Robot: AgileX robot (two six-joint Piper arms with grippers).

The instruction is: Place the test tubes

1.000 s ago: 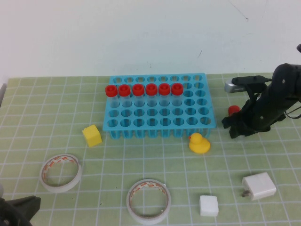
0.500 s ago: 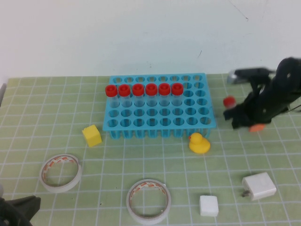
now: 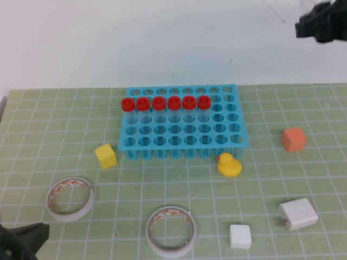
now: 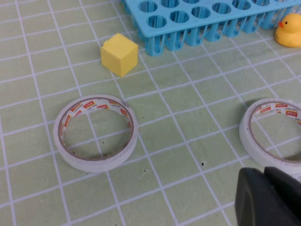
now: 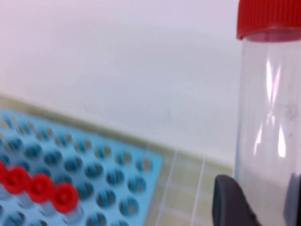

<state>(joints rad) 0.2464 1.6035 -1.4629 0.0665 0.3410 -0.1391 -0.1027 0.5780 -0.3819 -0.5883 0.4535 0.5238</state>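
Note:
A blue tube rack [image 3: 184,142] stands at the middle of the green mat, with several red-capped test tubes [image 3: 166,103] in one of its back rows. My right gripper [image 3: 321,24] hangs high at the far right, above the table. In the right wrist view it [image 5: 263,197] is shut on a clear, red-capped test tube [image 5: 270,94] held upright, with the rack [image 5: 94,160] below and to one side. My left gripper [image 4: 270,197] is shut and empty, low at the near left corner [image 3: 19,241] beside a tape roll.
A yellow cube [image 3: 105,156] and a yellow duck [image 3: 229,164] sit in front of the rack. An orange cube [image 3: 293,139] lies to its right. Two tape rolls [image 3: 70,198] [image 3: 171,230], a white cube [image 3: 240,236] and a white charger [image 3: 298,213] lie near the front.
My right arm has lifted from the mat right of the rack up to the top right, carrying the test tube. The orange cube it hid now shows. The left arm stayed still.

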